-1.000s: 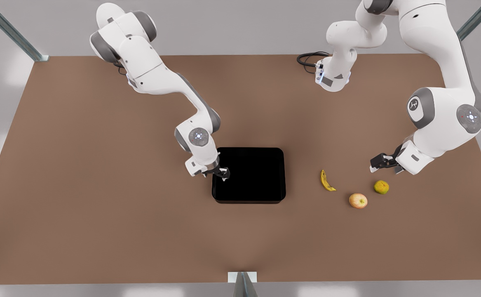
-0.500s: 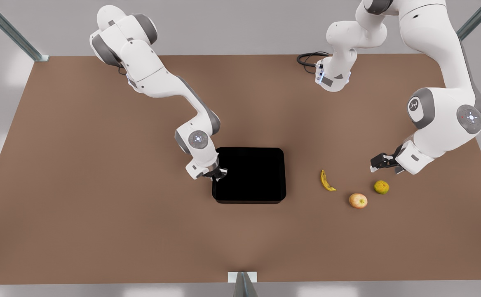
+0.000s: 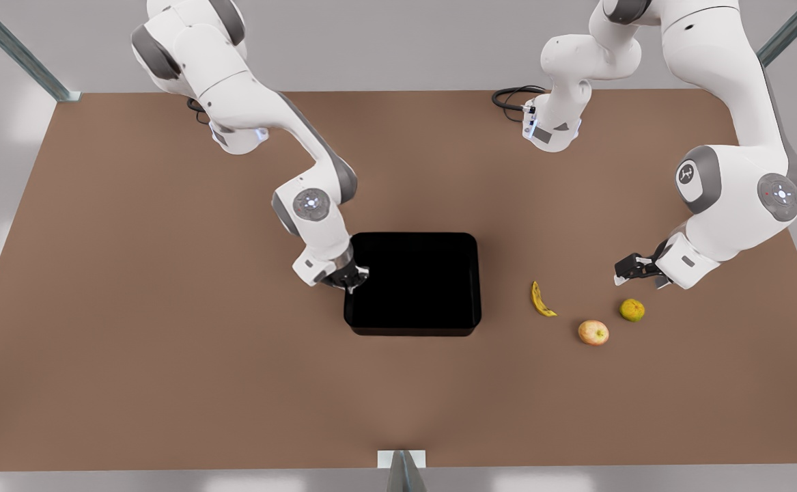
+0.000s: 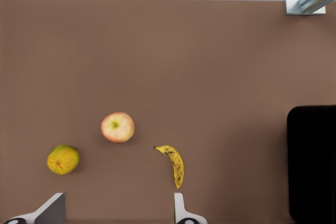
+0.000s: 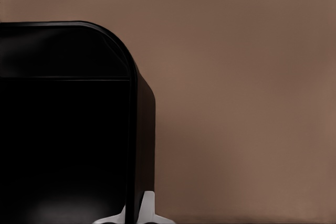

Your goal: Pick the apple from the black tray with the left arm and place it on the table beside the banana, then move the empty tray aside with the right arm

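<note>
Gripping the tray's (image 3: 415, 283) rim, the right gripper (image 3: 348, 278) sits at the tray edge that faces the front view's left, its fingers (image 5: 148, 209) closed narrow with the wall between them. The tray is held lifted above the middle of the table (image 3: 166, 342), and nothing shows inside it. The apple (image 3: 593, 332) lies on the table toward the front view's right edge, just beside the banana (image 3: 541, 299) but apart from it, with a yellow-green fruit (image 3: 632, 309) close on its other side. The left gripper (image 3: 632, 268) hangs above the table just beyond the yellow-green fruit, holding nothing, its fingers (image 4: 180, 209) spread wide. All three fruits lie well apart from the tray, nearer the table's front edge than its back edge.
</note>
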`<control>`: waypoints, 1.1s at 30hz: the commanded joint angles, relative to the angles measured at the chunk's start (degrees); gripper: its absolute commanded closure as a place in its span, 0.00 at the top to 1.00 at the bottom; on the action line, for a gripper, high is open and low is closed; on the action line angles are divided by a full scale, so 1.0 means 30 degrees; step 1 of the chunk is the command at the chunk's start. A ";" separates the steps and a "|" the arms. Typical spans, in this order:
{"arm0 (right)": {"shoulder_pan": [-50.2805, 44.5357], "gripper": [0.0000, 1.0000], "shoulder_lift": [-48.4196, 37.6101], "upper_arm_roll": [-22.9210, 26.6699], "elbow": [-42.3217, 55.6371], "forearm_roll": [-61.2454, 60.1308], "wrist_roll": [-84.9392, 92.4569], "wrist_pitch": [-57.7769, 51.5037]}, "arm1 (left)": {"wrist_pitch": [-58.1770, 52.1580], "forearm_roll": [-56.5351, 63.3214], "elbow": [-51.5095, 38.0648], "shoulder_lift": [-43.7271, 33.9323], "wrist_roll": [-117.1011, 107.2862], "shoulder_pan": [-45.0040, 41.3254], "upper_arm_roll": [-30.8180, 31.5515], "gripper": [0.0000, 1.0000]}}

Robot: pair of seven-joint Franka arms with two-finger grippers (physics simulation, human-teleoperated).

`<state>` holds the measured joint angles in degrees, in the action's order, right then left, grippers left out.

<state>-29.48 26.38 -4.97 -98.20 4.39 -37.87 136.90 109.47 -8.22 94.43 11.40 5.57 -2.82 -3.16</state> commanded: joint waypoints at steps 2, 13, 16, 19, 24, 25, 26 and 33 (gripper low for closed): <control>0.0599 0.17 -0.0971 0.0396 0.0068 -0.0320 0.6175 -0.3591 | 0.0015 0.0016 -0.0012 -0.0019 0.0079 0.0001 0.0000 1.00; 0.1888 0.16 -0.2466 0.5668 0.1240 -0.3220 1.8772 -0.7723 | -0.0015 0.0016 -0.0012 -0.0019 0.0049 0.0001 0.0000 1.00; 0.2384 0.16 -0.2554 0.7075 0.1913 -0.3279 2.1436 -0.8924 | -0.0015 0.0016 -0.0012 -0.0019 0.0078 0.0001 0.0000 1.00; 0.3030 0.16 -0.2554 0.8218 0.2294 -0.4217 2.4193 -0.9538 | -0.0015 0.0016 -0.0012 -0.0019 0.0078 0.0001 0.0000 1.00; 0.3967 0.15 -0.2524 0.9888 0.2968 -0.4246 2.7269 -1.0037 | -0.0044 0.0016 -0.0012 -0.0019 0.0079 0.0001 0.0000 1.00; 0.4465 0.15 -0.2524 0.9771 0.2968 -0.4217 2.7505 -1.0037 | -0.0044 0.0016 -0.0012 -0.0019 0.0078 0.0001 0.0000 1.00; 0.5051 0.15 -0.2495 0.9566 0.2968 -0.4158 2.7709 -1.0037 | -0.0044 0.0016 -0.0012 -0.0019 0.0078 0.0001 0.0000 1.00; 0.5843 0.15 -0.1265 0.9537 0.2968 -0.4246 2.8061 -0.9774 | -0.0044 0.0016 -0.0012 -0.0019 0.0049 0.0001 0.0000 1.00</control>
<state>-12.23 22.30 23.68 -89.32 -8.87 22.80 107.70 109.36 -8.22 94.42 11.40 5.81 -2.82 -3.16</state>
